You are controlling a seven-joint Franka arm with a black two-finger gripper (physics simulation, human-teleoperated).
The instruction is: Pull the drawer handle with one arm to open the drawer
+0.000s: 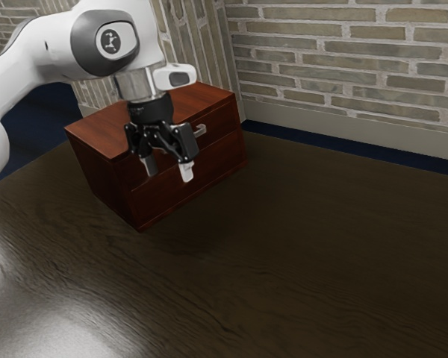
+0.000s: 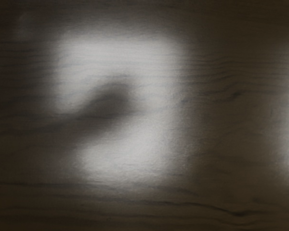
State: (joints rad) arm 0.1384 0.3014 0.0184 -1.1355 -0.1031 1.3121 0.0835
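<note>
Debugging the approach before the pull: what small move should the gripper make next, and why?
Probably shift the gripper up and toward the exterior view's right, to the handle. Its fingers stand open and empty, hanging over bare table in front of the wooden box. The handle sits above and beside them, not yet grasped.

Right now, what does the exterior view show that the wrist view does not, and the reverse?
Exterior view: the red-brown drawer box, its handle, the open hand in front of the box, and the brick wall. Wrist view: a bright patch crossed by a dark shadow, seen close. Both: the dark wooden table.
</note>
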